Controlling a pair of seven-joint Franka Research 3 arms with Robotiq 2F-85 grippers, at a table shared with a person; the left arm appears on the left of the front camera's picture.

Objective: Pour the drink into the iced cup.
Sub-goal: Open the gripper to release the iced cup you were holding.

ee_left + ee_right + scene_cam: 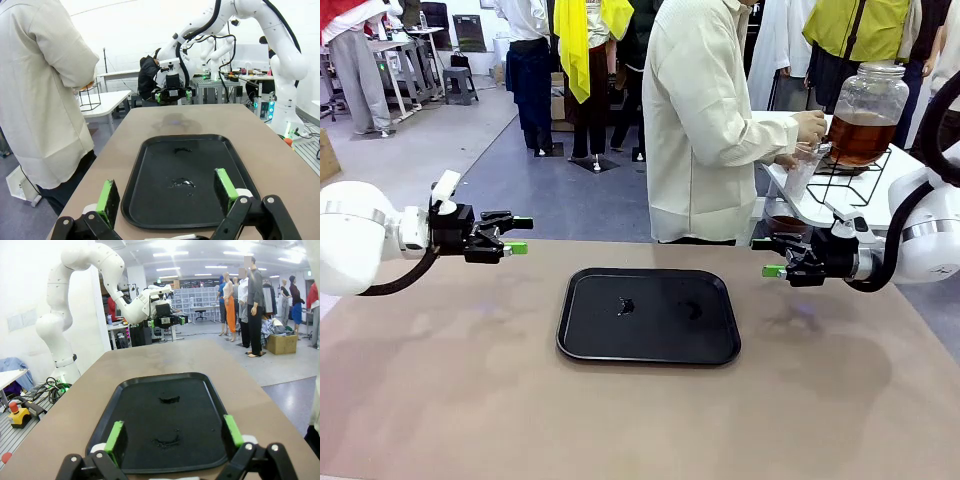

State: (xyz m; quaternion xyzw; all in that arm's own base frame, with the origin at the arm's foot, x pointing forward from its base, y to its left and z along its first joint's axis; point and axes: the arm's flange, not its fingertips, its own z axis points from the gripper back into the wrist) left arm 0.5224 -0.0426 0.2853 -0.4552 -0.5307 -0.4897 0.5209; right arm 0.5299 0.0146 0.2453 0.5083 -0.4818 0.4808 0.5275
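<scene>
Front view: glossy rectangular tray.

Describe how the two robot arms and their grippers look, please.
Both arms are glossy white with rounded joints and a silver ring at the wrist. The left gripper and right gripper are black, with bright green pads. A black cable loops beside each wrist.
</scene>
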